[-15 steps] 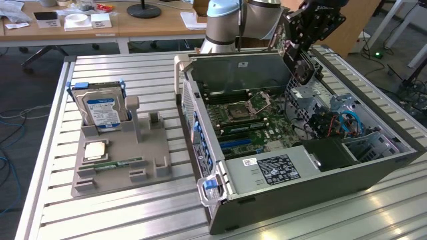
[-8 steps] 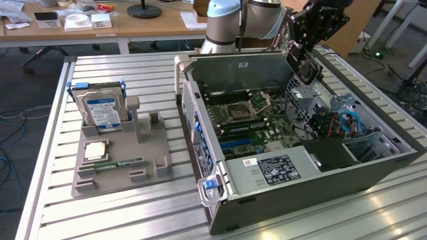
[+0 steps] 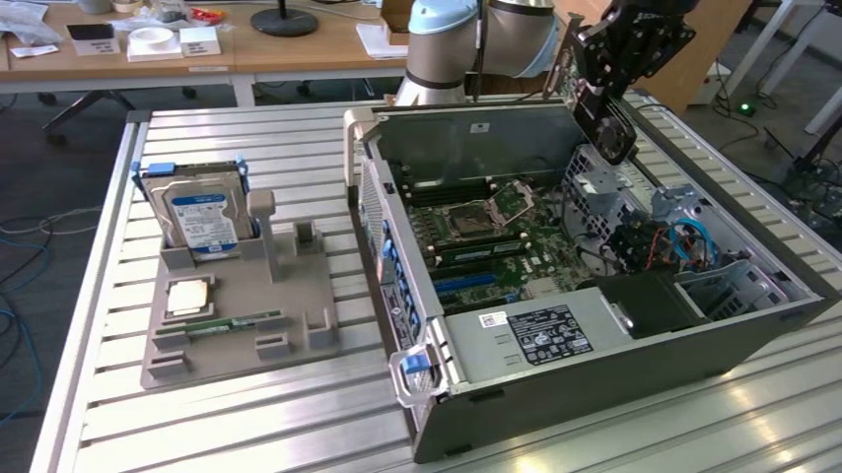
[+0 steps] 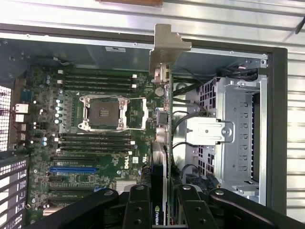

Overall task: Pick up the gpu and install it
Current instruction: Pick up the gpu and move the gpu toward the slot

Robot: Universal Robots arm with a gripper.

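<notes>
My gripper point(image 3: 616, 84) hangs above the far right part of the open computer case point(image 3: 736, 335) and is shut on the gpu point(image 3: 609, 128), a flat card with a dark face, held on edge over the case. In the wrist view the gpu point(image 4: 163, 143) runs edge-on between the two black fingers point(image 4: 138, 207), its silver end bracket point(image 4: 167, 45) pointing toward the case wall. It hovers over the motherboard point(image 4: 109, 164), between the processor socket point(image 4: 106, 114) and the metal drive cage point(image 4: 233, 138). The blue expansion slot point(image 4: 72, 169) lies off to the side of the card.
A grey parts holder point(image 3: 237, 315) on the slatted table point(image 3: 263, 148) carries an upright hard drive point(image 3: 200, 212), a green RAM stick point(image 3: 231, 323) and a small square chip point(image 3: 188, 296). The arm's base point(image 3: 474, 44) stands behind the case. Blue cables point(image 3: 684, 241) lie inside the case.
</notes>
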